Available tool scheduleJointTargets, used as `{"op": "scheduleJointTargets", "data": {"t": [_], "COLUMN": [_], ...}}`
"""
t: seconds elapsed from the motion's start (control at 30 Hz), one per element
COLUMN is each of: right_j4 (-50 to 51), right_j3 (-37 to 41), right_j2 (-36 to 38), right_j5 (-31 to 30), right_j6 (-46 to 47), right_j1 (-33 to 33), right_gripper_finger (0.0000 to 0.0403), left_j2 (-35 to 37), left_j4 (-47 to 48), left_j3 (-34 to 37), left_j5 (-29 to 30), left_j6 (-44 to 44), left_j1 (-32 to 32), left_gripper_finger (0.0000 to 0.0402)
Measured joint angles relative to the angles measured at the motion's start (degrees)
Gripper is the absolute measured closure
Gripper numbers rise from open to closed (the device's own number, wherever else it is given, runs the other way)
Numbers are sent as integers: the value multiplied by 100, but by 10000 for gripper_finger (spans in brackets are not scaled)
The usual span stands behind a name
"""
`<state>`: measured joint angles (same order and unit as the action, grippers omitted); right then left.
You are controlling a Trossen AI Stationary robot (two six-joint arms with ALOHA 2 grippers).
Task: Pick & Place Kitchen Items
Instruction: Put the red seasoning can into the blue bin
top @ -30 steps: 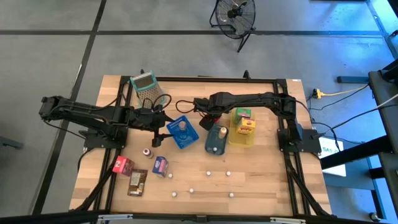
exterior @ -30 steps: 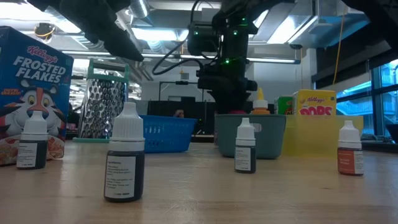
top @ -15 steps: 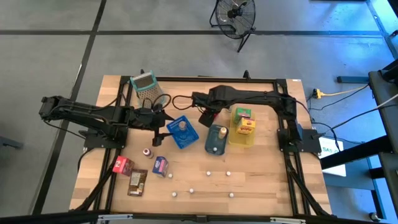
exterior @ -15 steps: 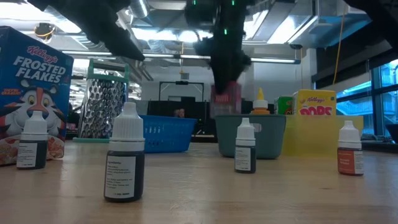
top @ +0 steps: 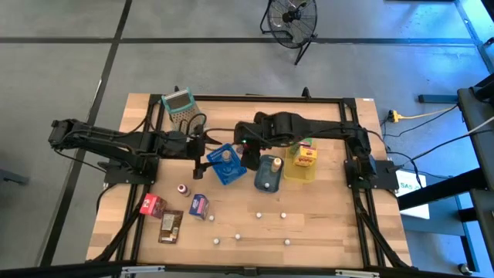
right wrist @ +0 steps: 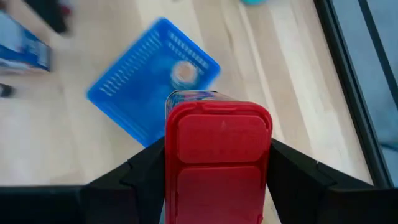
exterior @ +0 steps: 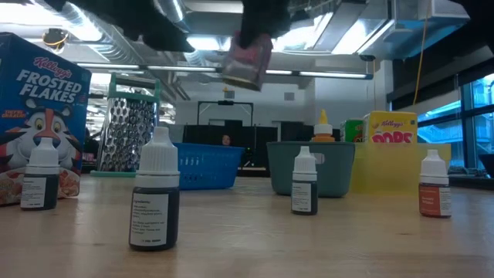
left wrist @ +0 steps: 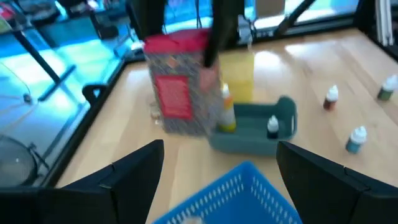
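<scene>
A wooden table (top: 324, 224) in a black frame stands on a grey floor (top: 62, 69) crossed by dark lines, a fan (top: 292, 17) behind it, with ceiling lights (exterior: 204, 42) and windows (exterior: 478, 116) at the room's side.

Bright overhead light; wrist views motion-blurred.

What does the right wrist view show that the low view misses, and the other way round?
Only the right wrist view: the right pincer clamped on the red-lidded container, above the blue basket, which holds a round item.

Only the low view: the metal grater, the dropper bottles, the teal tray and the yellow tray.

Both: the container held in the air, the blue basket and the Frosted Flakes box.
</scene>
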<state>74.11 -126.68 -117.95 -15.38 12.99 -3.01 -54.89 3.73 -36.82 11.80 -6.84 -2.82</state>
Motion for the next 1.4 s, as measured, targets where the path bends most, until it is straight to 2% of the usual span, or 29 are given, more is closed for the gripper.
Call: {"op": "scheduleJointTargets", "data": {"t": [0.13, 0.33, 0.53, 0.97, 1.17, 1.4], "right_j4": [-265, -561, -554, -592, -579, -579], "right_j3": [-21, -21, -23, -21, -22, -21], "right_j2": [0, 0, 0, 0, 0, 0], "right_j5": [-1, 0, 0, 0, 0, 0], "right_j6": [-107, -192, -191, -192, -192, -192], "right_j1": [-257, -493, -560, -576, -576, -576], "right_gripper_finger": [175, 175, 175, 175, 175, 175], "left_j2": [-172, -590, -794, -1138, -1310, -1346], "left_j4": [-334, -966, -1220, -1652, -1759, -1924], "left_j3": [0, 0, 0, -2, -2, -2], "left_j5": [-21, -617, -1108, -1155, -890, -890], "left_j6": [-40, 289, 223, 261, 134, 7], "left_j1": [34, 153, 158, 184, 178, 173], "left_gripper_finger": [93, 94, 94, 94, 94, 94]}}
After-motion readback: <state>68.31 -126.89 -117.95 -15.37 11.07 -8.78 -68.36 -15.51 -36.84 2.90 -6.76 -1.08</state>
